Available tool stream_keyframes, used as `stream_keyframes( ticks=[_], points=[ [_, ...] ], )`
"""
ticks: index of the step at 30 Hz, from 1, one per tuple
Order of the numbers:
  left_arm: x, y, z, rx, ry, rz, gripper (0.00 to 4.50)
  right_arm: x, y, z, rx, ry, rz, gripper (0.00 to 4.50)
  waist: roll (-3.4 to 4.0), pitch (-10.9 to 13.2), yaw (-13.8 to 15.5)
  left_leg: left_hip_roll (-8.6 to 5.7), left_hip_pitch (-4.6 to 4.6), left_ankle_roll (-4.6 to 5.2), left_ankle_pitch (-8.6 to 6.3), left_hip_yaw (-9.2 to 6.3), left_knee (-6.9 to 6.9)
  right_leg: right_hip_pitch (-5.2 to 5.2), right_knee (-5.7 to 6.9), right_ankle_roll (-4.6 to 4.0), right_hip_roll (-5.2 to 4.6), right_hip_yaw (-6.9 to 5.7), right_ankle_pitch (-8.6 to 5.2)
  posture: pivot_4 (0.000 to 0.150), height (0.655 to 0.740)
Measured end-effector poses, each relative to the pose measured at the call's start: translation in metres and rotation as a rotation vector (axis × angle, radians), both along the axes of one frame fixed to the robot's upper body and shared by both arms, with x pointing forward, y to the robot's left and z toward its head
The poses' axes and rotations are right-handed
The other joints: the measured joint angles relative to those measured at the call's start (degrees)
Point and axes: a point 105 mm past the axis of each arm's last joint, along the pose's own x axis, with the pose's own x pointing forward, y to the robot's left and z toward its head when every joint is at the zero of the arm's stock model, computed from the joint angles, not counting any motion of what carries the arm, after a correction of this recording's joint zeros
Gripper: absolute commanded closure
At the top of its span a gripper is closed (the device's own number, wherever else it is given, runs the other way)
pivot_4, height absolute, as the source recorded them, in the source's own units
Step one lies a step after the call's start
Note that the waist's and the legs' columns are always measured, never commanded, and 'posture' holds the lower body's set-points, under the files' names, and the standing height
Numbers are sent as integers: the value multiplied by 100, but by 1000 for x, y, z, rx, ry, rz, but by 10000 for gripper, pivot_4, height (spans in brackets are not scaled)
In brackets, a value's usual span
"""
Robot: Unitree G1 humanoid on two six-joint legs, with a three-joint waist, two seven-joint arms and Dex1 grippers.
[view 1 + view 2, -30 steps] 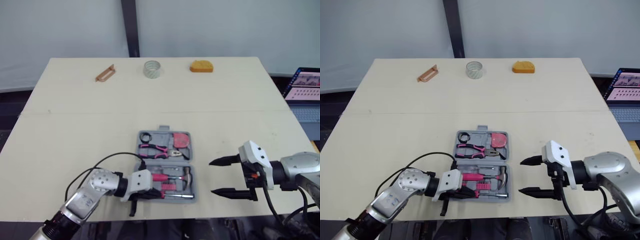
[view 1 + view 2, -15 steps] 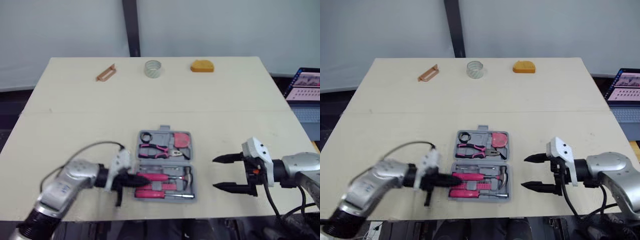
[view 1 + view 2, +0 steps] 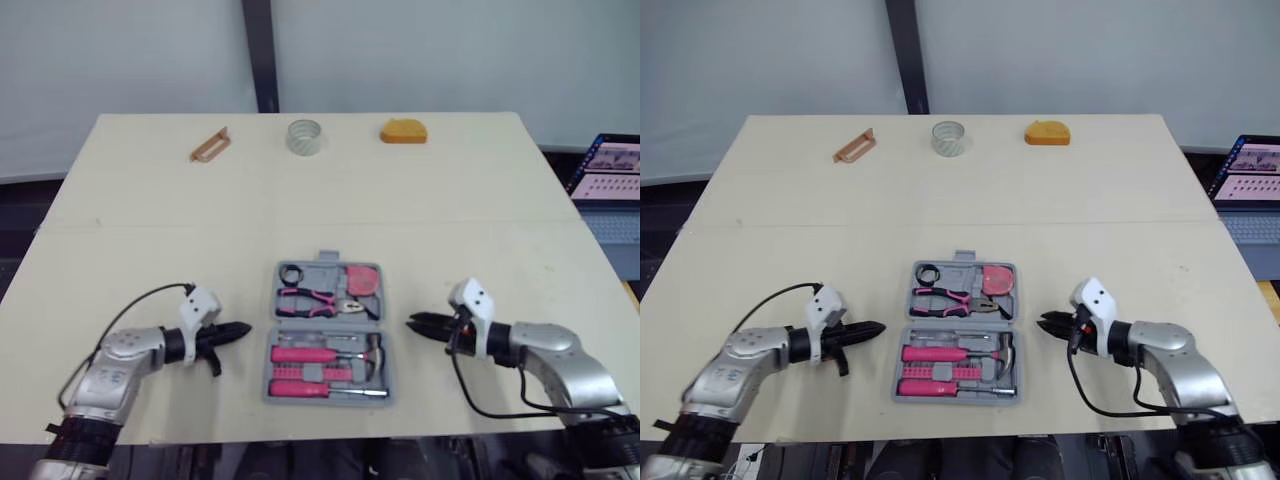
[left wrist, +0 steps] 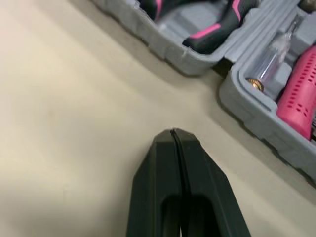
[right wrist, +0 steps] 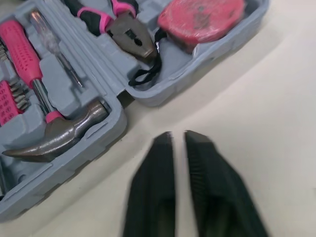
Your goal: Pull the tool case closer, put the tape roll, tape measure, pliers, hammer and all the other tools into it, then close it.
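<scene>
The tool case (image 3: 322, 268) lies open on the tabletop (image 3: 450, 200), and I sit on either side of it. My left gripper (image 3: 236, 331) is to its left with the fingers pressed together. My right gripper (image 3: 415, 323) is to its right, all but together with only a thin slit showing. Neither holds anything.

The black tape roll (image 3: 291, 273), pliers (image 3: 315, 299) and tape measure (image 3: 364, 279) sit in the far half. The hammer (image 3: 372, 352) and a pink screwdriver (image 3: 305, 354) sit in the near half. So I judge closing to be the step in hand.

To do it well, I should slip both closed tips under the far half's side edges together and lift evenly so the case does not twist or skid. I would fold it slowly over the hinge, since a jolt could spill the pliers. Three small things lie well beyond the case: a clear ring (image 3: 304, 137), an orange piece (image 3: 403, 131) and a brown handle (image 3: 209, 146). I cannot tell whether they belong inside.
</scene>
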Motion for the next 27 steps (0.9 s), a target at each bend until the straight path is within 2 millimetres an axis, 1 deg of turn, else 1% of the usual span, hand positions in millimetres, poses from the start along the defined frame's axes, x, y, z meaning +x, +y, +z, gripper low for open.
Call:
stream_keyframes(
  ticks=[4,8,12,16,21,27],
  points=[
    [6,-23,-2,-33,-30,-20,45000,-1,11,-8,-9,13,16,44449,2,-2,-19,1,6,0,0,0,-3,1,4,0,0,0,0,1500,7400],
    [7,-29,-3,-39,-33,-22,45000,-1,14,-11,-1,28,9,44449,3,-3,-22,1,8,0,0,1,-5,1,5,0,0,0,0,1500,7400],
    [8,-34,-4,-48,-29,-26,45000,0,28,-14,24,41,23,44449,3,-3,-15,1,8,0,0,0,-4,3,4,0,0,0,0,1500,7400],
    [6,-38,-3,-50,-19,-33,45000,1,30,-15,22,44,20,44449,3,-3,-20,1,8,0,0,0,-5,2,4,0,0,1,0,1500,7400],
    [-7,-40,-4,-35,18,-51,45000,-2,33,-18,19,74,29,44449,3,-3,-38,2,8,0,0,0,-9,1,2,0,0,0,0,1500,7400],
    [-30,-36,-7,-21,93,-77,45000,-15,36,-20,12,111,65,44449,4,-3,-38,3,9,0,0,0,-11,0,1,0,1,2,0,1500,7400]
  ],
)
